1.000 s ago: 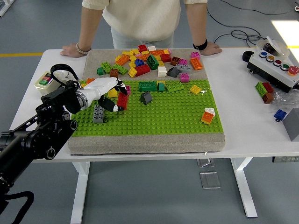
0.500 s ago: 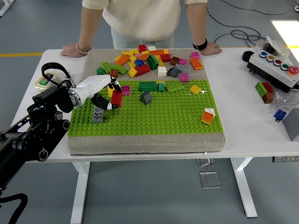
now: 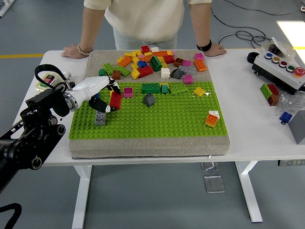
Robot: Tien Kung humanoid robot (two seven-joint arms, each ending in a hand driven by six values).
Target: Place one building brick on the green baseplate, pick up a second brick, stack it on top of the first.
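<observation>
While no writing reads, left hand point(image 3: 101, 91) gripping red brick point(image 3: 115, 100).

Glossy plastic bricks point(image 3: 151, 59); studded plastic baseplate point(image 3: 157, 117); rough matt mat point(image 3: 147, 146); smooth white table point(image 3: 259, 119).

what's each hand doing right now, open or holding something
Left hand: closed on a red brick, held just above the green baseplate near the grey brick.
Right hand: not in view.
</observation>
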